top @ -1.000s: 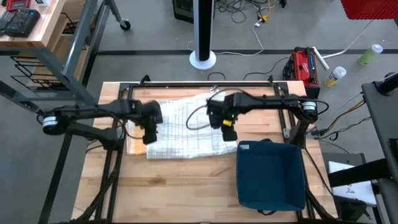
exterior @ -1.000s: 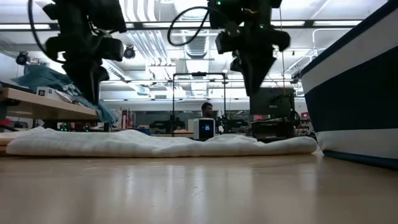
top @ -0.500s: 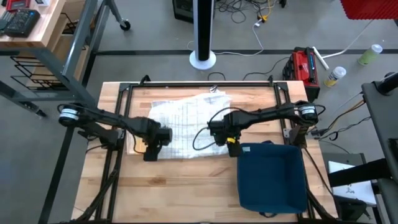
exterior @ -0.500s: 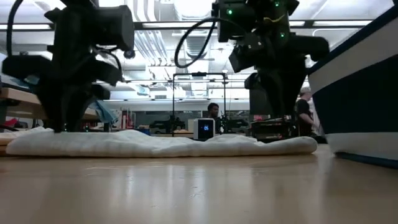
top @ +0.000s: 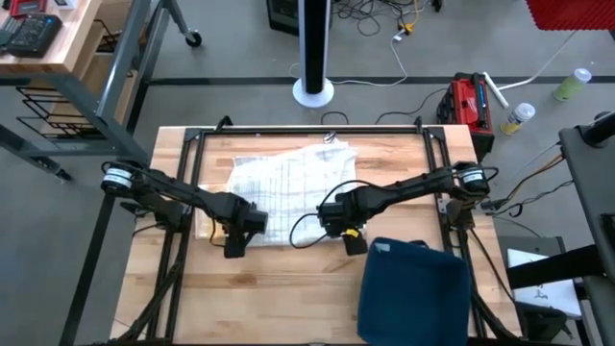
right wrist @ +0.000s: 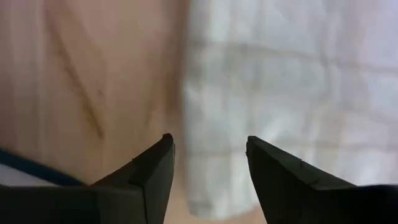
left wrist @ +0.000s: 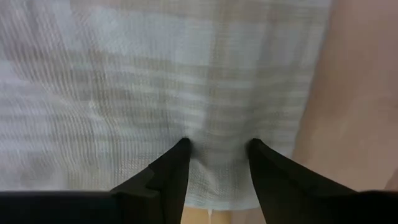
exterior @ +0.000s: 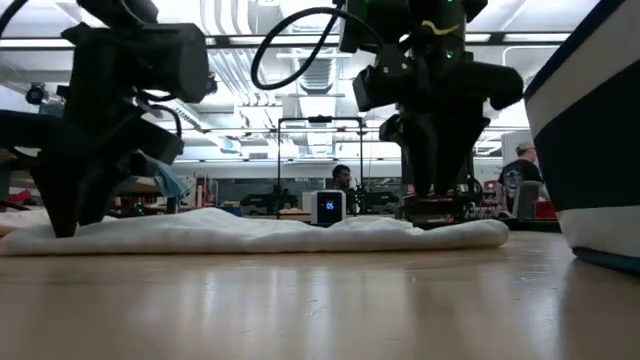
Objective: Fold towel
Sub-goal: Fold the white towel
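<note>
The white towel with a faint grid (top: 288, 187) lies spread flat on the wooden table; in the low view it is a long low mound (exterior: 250, 232). My left gripper (top: 233, 240) stands open, pointing down at the towel's near left corner (left wrist: 219, 149). My right gripper (top: 348, 231) is open and points down over the near right corner (right wrist: 208, 143). One of its fingers hangs over bare wood and the other over cloth (right wrist: 280, 74). My left gripper comes from above with both open fingertips (left wrist: 181, 149) set on the towel just inside its near edge (left wrist: 217, 186). A narrow strip of cloth sits between them, and the towel lies flat on the table. My right gripper is low at the towel's corner (exterior: 432, 205); it does not touch the cloth.
A dark blue bin (top: 413, 293) stands on the table's near right part, close beside my right gripper, and fills the right edge of the low view (exterior: 600, 150). Bare wood lies along the near edge to the left of it. People show in the room behind.
Both grippers have moved from above the middle of the towel toward the table's near edge and come down to the towel's near corners, left and right. The blue bin has shifted toward the near edge.
</note>
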`<state>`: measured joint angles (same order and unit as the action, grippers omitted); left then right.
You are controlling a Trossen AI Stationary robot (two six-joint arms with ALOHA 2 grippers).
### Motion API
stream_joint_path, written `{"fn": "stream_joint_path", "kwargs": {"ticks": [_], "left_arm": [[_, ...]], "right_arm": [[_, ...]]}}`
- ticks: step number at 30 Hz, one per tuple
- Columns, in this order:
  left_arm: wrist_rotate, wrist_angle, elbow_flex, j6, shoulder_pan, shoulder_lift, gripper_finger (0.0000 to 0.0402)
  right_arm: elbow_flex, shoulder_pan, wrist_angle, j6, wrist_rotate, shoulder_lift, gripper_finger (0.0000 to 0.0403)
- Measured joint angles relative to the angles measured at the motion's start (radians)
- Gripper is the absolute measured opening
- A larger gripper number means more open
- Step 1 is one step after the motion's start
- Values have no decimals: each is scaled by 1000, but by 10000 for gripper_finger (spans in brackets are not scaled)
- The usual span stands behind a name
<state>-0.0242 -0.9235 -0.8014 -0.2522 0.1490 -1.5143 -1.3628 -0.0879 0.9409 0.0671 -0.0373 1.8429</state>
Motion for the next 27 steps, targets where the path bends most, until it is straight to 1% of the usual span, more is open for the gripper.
{"fn": "stream_joint_path", "kwargs": {"ticks": [2,6,10,13,17,18,20,21,23,27], "left_arm": [[0,22,18,-22,5,1,149],[7,48,41,-60,11,6,134],[33,48,43,-88,14,6,115],[54,48,44,-117,14,7,81],[63,48,44,-134,14,9,17],[65,48,43,-136,14,9,11],[69,51,44,-142,14,8,13],[70,52,44,-142,14,8,13],[71,53,44,-150,14,8,10],[72,56,44,-177,14,8,5]], "right_arm": [[0,0,2,-22,16,0,190],[0,-10,-18,-44,10,9,191],[-5,-21,-94,-83,0,19,190],[-5,-39,-94,-102,-14,44,190],[-39,-58,-118,-109,-2,73,184],[-63,-58,-137,-116,1,72,181],[-110,-63,-147,-117,2,58,173],[-133,-67,-146,-109,-7,50,169],[-182,-81,-145,-98,-61,34,158],[-232,-119,-99,-82,-244,-35,130]]}}
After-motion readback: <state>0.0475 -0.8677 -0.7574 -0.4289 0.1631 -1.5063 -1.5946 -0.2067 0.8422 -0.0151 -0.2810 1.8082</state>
